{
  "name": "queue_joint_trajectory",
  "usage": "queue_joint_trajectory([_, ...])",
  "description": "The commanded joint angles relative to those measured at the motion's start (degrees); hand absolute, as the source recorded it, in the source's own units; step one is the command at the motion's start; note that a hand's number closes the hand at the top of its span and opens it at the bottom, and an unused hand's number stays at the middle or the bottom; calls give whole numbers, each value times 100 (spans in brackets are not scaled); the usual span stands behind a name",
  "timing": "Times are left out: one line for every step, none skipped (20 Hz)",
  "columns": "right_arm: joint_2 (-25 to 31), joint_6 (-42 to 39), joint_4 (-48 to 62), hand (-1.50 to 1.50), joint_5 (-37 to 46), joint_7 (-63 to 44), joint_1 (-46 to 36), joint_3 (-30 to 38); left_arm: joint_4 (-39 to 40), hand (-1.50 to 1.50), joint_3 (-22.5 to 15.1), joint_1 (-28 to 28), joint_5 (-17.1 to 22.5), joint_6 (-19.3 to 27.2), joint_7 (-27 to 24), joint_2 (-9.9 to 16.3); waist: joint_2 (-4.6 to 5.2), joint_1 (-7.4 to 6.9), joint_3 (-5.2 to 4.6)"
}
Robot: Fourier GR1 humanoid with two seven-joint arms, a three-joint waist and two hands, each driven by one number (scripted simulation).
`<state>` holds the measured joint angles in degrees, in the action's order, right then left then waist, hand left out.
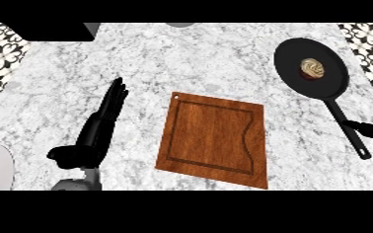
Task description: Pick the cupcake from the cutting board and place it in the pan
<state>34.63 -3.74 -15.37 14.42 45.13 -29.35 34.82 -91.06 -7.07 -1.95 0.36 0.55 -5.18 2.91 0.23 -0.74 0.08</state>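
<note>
Cupcake: we see it sitting inside the pan, near the middle of the round bowl, with its pale swirled top facing up and a dark red base showing at its lower edge.

Pan: black and round, we find it at the upper right of the counter, its long handle running down and to the right toward the picture's right edge.

Cutting board: brown wood with a groove running just inside its edge and a small hole at its upper left corner; it lies flat in the middle of the counter, turned slightly askew, and we see nothing on it. It is well apart from the pan.

Left hand: it shows at the left of the view, well to the left of the board, with bare counter between them — the fingers are straight and held together, pointing up the counter, and they hold nothing. The grey forearm comes in below it from the lower edge.

Right hand: we see only a few dark fingertips at the right edge, right by the pan's handle; we cannot tell whether they are spread or curled, nor whether they touch the handle.

Counter: white and grey marble — it carries the board and the pan.

Far edge: a black block lies at the counter's upper left corner.
</note>
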Motion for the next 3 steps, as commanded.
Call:
queue_joint_trajectory([-121, 590, 37, -150, 107, -64, -205, -179, 221, 0, 108, 114, 70, -226, -195, 134, 11, -27, 2])
queue_joint_trajectory([-21, 487, -93, -150, 16, -70, 18, -189, -364, 0, -174, 95, -160, 91, 291, -84, -8, 9, -1])
queue_joint_trajectory([-140, 666, -4, -150, 85, 333, 115, -214, 136, 0, -130, -191, -210, 206, 100, -245, 7, 5, 2])
